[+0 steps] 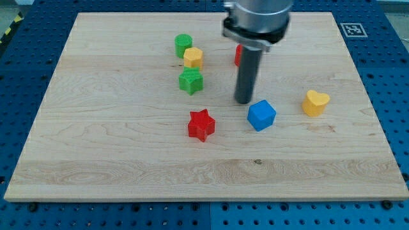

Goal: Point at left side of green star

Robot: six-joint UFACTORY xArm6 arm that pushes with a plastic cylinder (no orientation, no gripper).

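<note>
- The green star (190,82) sits on the worktop (128,166) left of the view's centre, just below a yellow block (193,57) and a green cylinder-like block (183,45); a red star (201,124) lies further toward the view's bottom
- My tip (243,101) rests on the wood to the view's right of the green star, apart from it, with a blue cube (261,115) just beside me on the lower right
- I carry no fingers at all, only a plain rod, so nothing is grasped or let go
- To do this well, I judge I must reach the star's far side without knocking it; the safer path seems to swing through the gap between the green star and the red star, then stop just beside the star's left edge without touching
- Going round the top looks riskier; the yellow block crowds there
- My rod stands upright, its collar near the view's top, partly hiding a red block (237,55); a yellow heart-like block (316,102) lies well apart on the right
</note>
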